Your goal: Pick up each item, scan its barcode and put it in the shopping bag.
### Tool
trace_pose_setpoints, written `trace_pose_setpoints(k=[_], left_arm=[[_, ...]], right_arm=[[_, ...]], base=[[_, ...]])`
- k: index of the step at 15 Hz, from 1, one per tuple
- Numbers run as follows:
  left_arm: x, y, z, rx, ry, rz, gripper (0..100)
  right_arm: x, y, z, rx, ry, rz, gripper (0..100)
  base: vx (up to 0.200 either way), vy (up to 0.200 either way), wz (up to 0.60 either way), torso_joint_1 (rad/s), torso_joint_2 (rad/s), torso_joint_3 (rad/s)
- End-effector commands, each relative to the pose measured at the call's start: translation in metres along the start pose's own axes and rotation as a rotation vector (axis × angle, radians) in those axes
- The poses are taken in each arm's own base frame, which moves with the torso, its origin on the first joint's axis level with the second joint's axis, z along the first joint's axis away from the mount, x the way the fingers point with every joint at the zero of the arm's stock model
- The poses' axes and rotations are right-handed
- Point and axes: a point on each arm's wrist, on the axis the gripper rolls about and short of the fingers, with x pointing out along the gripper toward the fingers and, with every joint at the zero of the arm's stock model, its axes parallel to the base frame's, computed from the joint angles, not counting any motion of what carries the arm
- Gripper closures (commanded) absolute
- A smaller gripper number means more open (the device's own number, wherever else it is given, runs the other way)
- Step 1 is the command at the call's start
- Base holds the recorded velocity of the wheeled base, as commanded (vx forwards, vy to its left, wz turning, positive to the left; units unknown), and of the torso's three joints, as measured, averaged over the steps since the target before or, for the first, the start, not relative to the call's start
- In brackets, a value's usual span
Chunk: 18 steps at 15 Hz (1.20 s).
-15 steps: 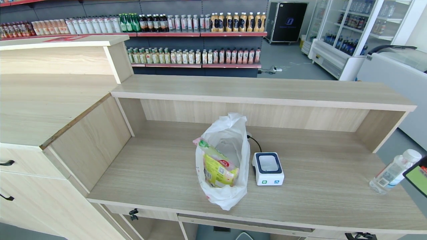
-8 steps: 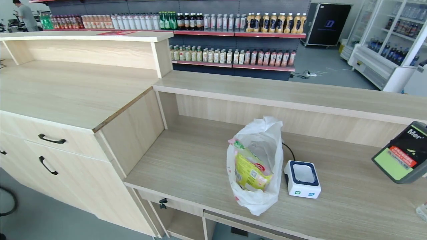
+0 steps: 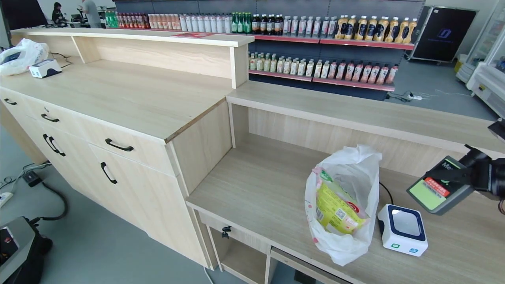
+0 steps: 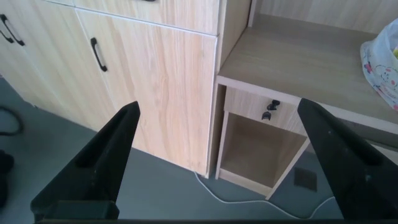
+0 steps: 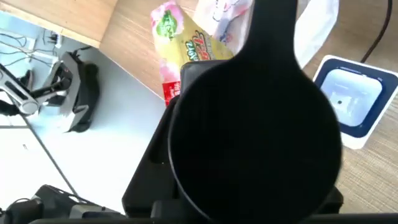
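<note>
White shopping bag [image 3: 356, 173] near front edge of desk [image 3: 264, 189], scanner [image 3: 402, 230] just beside it. Right gripper [image 3: 468, 176] clamps dark pack [image 3: 437, 192]; left gripper [image 4: 217, 107] spread wide.

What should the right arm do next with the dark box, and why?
Probably lower the dark box, held in the right gripper, over the window of the scanner. It hangs above the counter, off to the scanner's side, not over its glass, and isn't in the shopping bag yet. No barcode shows, so it may need turning.
</note>
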Motion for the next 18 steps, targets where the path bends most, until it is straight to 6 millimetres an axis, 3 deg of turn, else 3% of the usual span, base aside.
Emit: trace_pose_setpoints(k=[1,9,18], left_arm=[[0.000,0.000,0.000,0.000,0.001,-0.001,0],[0.000,0.000,0.000,0.000,0.001,-0.001,0],[0.000,0.000,0.000,0.000,0.001,-0.001,0]], right_arm=[[0.016,-0.040,-0.020,0.098,0.026,-0.010,100],[0.040,-0.089,-0.030,0.162,0.032,0.011,100],[0.058,-0.107,-0.040,0.032,0.032,0.103,100]], base=[[0.000,0.000,0.00,0.000,0.00,0.000],[0.000,0.000,0.00,0.000,0.00,0.000],[0.000,0.000,0.00,0.000,0.00,0.000]])
